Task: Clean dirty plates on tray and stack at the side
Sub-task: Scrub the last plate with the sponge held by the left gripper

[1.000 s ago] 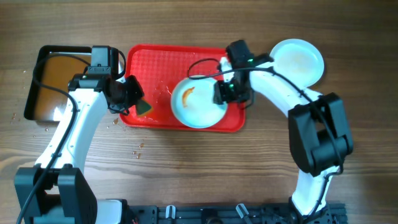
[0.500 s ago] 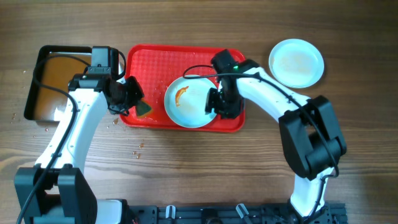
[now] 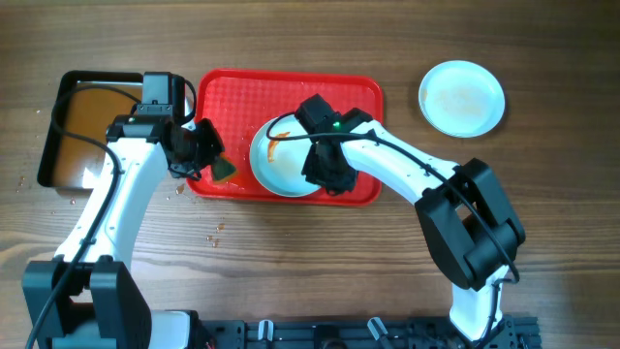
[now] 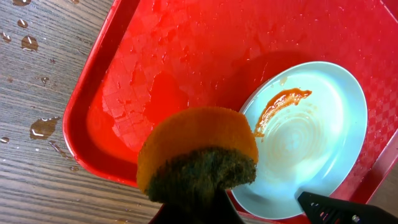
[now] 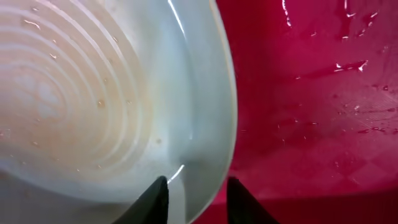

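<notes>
Plate rim lies between the two fingers of the right end effector. The fingers stand apart, one over the plate and one over the tray. This orange-smeared plate rests mid-tray, toward the near edge. The left end effector is clamped on an orange sponge with a dark scouring face, at the tray's left edge and apart from the plate. A second plate lies on the counter, well right of the tray. A black pan stands just left.
</notes>
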